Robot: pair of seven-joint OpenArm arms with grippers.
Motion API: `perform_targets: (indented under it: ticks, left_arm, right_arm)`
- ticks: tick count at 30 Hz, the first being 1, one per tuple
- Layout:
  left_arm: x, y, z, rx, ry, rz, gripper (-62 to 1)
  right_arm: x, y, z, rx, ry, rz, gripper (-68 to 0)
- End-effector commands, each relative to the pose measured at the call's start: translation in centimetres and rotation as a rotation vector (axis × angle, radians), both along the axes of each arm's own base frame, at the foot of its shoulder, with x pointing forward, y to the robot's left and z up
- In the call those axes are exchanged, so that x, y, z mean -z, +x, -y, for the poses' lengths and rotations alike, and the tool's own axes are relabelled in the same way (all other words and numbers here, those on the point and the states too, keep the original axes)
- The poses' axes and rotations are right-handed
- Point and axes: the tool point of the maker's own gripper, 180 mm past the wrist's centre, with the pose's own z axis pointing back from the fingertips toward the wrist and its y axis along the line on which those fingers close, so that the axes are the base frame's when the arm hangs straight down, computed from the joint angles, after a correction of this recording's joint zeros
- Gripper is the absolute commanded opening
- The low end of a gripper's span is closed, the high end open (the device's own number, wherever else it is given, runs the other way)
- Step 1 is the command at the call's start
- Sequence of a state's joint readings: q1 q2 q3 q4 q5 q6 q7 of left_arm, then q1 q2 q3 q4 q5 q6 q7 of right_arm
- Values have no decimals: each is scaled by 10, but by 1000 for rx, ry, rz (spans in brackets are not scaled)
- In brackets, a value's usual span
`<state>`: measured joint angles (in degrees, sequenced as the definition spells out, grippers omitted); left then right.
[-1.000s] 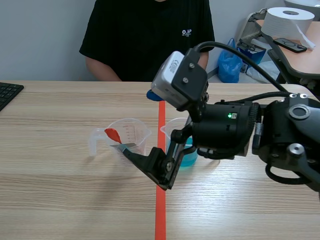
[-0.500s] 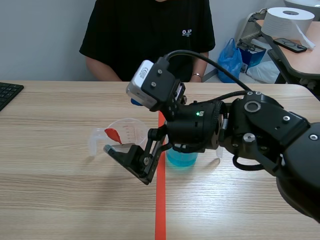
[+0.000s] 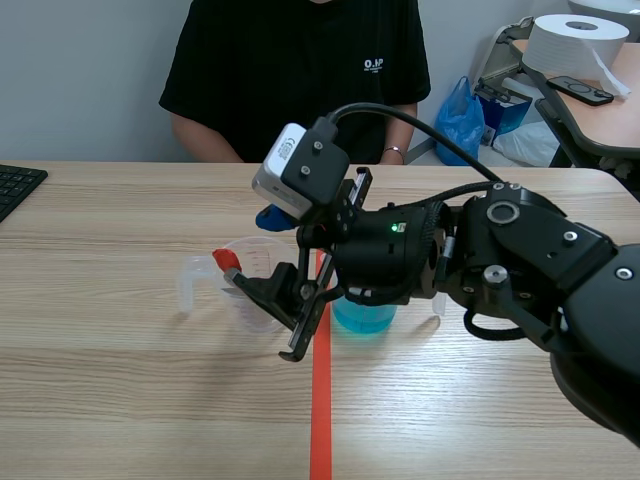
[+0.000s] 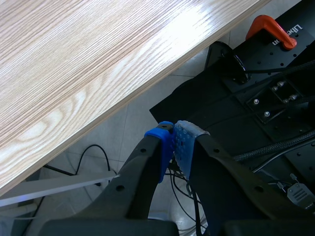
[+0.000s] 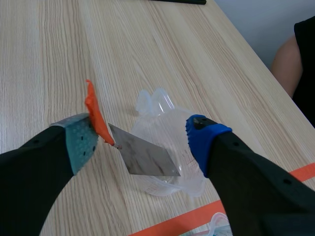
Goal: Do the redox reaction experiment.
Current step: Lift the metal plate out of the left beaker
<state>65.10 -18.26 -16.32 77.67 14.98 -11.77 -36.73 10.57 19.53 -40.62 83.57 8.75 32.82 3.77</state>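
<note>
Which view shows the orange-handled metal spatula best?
The right wrist view: the spatula shows nearly whole, blade and orange handle, lying over the clear cup between the fingers of the open right tool. The scene view shows only its handle end; the right tool hides the rest. The left wrist view shows none of it.

Bright even light; glare streak on table [image 4: 211, 19]; soft faint shadows.

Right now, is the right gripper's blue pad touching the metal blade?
Apart. The right wrist view shows the blue pad clear of the metal blade, with the beaker wall visible between them.
</note>
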Motion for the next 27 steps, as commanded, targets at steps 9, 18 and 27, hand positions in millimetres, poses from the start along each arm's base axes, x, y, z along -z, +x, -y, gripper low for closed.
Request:
perform_targets:
  ticks: [9,18,27]
  left_arm:
    - [-7,5,1,0,-8,30,-573]
    - [-7,5,1,0,-8,30,-573]
    - [-7,5,1,0,-8,30,-573]
  right_arm:
    - [-20,5,-3,-6,55,46,-495]
    - [-28,4,-5,-17,97,61,-649]
    - [-41,10,-3,-11,124,94,-658]
